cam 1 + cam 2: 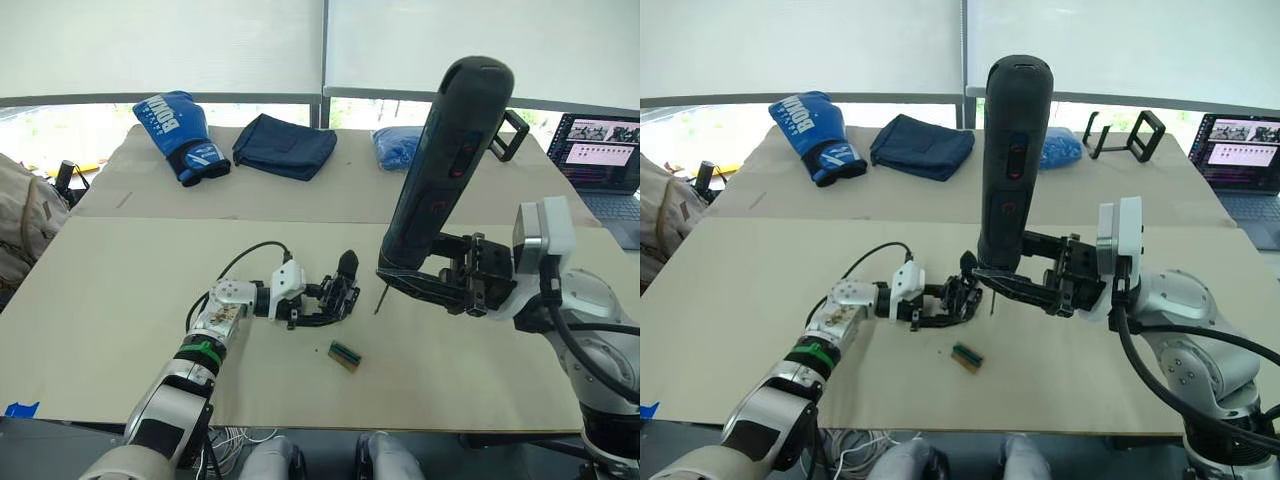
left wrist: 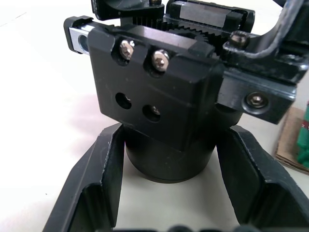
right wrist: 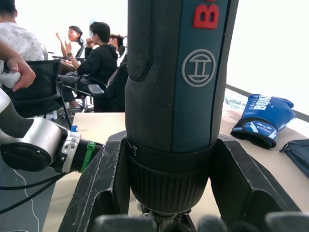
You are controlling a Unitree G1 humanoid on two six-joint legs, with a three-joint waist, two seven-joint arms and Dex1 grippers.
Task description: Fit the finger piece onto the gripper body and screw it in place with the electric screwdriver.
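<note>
Only the right gripper's grip is firm. The left gripper (image 1: 322, 303) is opening around the round barrel of the gripper body (image 2: 159, 101), just above the tabletop (image 1: 120, 300) near the middle of its front half. The finger piece (image 1: 347, 264) stands upright on the body, pointing up. The right gripper (image 1: 440, 275) clamps the lower end of the electric screwdriver (image 1: 440, 170), which stands nearly upright (leaning slightly), its thin bit (image 1: 379, 298) just beside the gripper body. A small green-brown block (image 1: 344, 355) lies nearer the front edge. A blue boxing glove (image 1: 180, 135) sits at the far edge.
</note>
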